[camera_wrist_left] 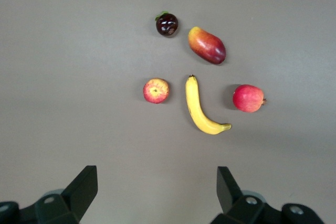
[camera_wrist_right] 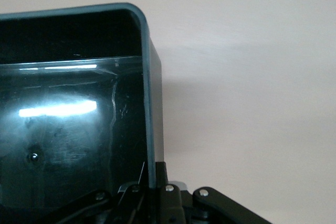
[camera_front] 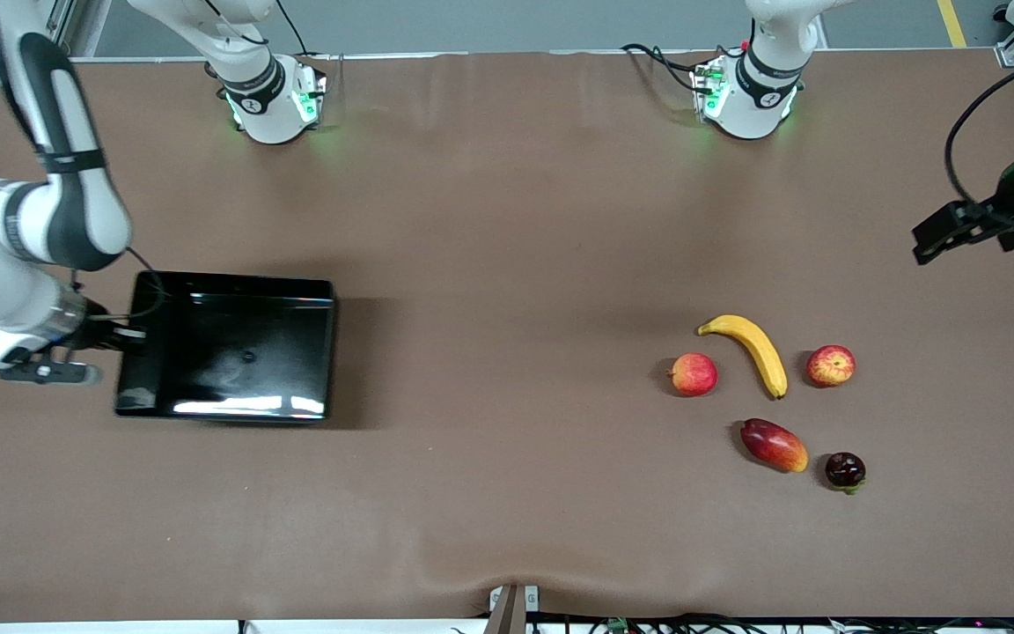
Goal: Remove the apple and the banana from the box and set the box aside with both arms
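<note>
The right gripper (camera_front: pixel 124 339) clamps the end wall of the black box (camera_front: pixel 225 348), which sits at the right arm's end of the table (camera_front: pixel 507 220). The left gripper (camera_wrist_left: pixel 157 190) hangs wide open over bare table at the left arm's end. Near it lie the banana (camera_front: pixel 752 350), flanked by two apples (camera_front: pixel 694 373) (camera_front: pixel 830 365), with the mango (camera_front: pixel 774 445) and dark purple fruit (camera_front: pixel 845 470) nearer the front camera.

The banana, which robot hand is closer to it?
Left. The left gripper is over bare table at the banana's end; the right gripper grips the black box's wall at the right arm's end.
</note>
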`<action>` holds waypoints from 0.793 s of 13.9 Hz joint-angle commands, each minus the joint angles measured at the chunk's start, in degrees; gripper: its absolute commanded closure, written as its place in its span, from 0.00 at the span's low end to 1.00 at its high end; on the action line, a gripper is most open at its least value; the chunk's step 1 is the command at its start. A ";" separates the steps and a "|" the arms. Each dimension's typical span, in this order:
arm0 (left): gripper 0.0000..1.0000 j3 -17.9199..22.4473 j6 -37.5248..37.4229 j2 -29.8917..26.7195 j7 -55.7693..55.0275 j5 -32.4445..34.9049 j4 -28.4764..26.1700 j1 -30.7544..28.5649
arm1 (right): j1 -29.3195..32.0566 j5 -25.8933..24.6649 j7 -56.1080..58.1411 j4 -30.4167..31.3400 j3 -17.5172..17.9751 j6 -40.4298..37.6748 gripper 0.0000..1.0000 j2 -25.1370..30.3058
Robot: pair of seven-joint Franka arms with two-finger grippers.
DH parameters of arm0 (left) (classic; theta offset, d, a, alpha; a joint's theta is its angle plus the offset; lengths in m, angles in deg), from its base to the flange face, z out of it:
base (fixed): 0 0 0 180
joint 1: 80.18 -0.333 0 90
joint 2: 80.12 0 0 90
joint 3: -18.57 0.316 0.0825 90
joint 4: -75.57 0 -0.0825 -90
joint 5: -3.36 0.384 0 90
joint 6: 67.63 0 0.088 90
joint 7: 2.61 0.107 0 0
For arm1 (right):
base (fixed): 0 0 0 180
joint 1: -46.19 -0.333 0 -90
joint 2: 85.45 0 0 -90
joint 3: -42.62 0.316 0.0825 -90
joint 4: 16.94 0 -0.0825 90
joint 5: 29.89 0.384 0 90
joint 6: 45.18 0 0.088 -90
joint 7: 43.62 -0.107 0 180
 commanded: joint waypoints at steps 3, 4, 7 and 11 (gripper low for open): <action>0.00 11.06 -0.18 -7.45 -0.29 -3.83 -7.25 10.51 | 8.84 2.13 3.35 -0.59 1.67 3.12 1.00 -2.29; 0.00 10.97 -0.79 -7.72 -0.30 -3.92 -7.17 10.61 | 9.90 3.43 6.32 -1.91 1.68 3.58 1.00 -4.13; 0.00 11.06 -1.85 -7.20 0.05 -5.41 -5.76 10.43 | 12.19 8.27 14.94 -5.86 1.50 4.54 1.00 -9.23; 0.00 10.80 -2.38 -7.02 0.66 -5.42 -6.03 10.34 | 16.85 8.28 21.02 -11.31 1.59 4.90 1.00 -14.60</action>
